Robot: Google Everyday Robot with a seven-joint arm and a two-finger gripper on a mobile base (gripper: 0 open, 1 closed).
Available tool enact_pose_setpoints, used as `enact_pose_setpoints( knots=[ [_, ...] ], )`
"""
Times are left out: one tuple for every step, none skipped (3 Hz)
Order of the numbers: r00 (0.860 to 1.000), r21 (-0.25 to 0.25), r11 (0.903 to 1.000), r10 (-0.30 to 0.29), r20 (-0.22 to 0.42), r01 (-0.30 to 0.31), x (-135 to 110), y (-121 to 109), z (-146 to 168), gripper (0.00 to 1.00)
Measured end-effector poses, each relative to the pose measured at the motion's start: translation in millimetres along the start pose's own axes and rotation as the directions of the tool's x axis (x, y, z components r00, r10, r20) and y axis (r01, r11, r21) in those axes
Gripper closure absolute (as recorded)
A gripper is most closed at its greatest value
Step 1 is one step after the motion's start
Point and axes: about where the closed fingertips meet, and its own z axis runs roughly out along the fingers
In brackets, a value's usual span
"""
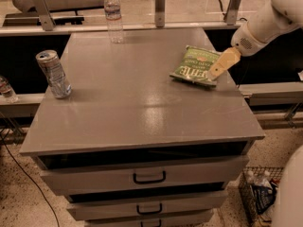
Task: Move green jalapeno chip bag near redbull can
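Observation:
The green jalapeno chip bag (195,66) lies flat on the right side of the grey cabinet top (137,93), white lettering facing up. The redbull can (53,74) stands upright near the left edge, far from the bag. My gripper (215,72), with tan fingers on a white arm, reaches in from the upper right and sits over the bag's right edge, at or just above it. Whether it touches the bag cannot be told.
A clear water bottle (112,15) with a white cap stands at the back of the top. Another bottle (6,90) sits on a low ledge at far left. Drawers (148,177) face the front. A wire basket (258,193) with packets stands on the floor at lower right.

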Motion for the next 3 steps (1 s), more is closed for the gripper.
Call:
enact_pose_setpoints(
  knots=[
    [0.997, -0.04, 0.9959, 0.082, 0.013, -0.081, -5, 4, 17, 0.0],
    [0.994, -0.107, 0.9883, 0.11, 0.01, -0.108, -15, 22, 33, 0.09],
    [0.994, -0.138, 0.9843, 0.113, 0.009, -0.111, -19, 30, 39, 0.29]
  ],
)
